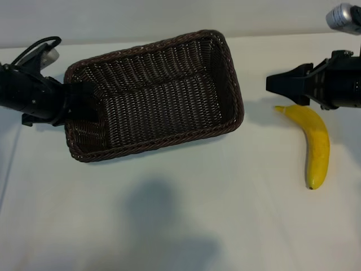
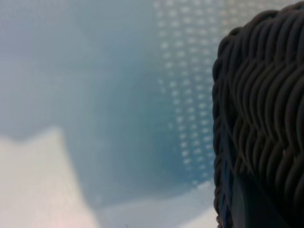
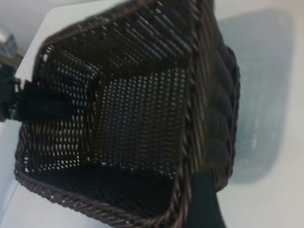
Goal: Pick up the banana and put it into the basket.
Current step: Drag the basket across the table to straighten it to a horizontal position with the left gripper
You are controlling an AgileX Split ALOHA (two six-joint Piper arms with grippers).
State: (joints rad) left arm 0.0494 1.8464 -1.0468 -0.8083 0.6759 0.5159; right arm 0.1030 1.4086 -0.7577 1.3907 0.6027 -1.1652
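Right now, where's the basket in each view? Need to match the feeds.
Exterior view: basket sits left of centre; the left hand is shut on its left end wall.
Left wrist view: only an outer wall of the basket shows, at the right edge.
Right wrist view: basket fills most of the frame.
Shared landmark: the braided rim.

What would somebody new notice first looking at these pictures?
The big dark wicker basket left of centre above the white table, its left wall clamped by the left gripper. Then the bright yellow banana lying on the table at right, just below the open right gripper.
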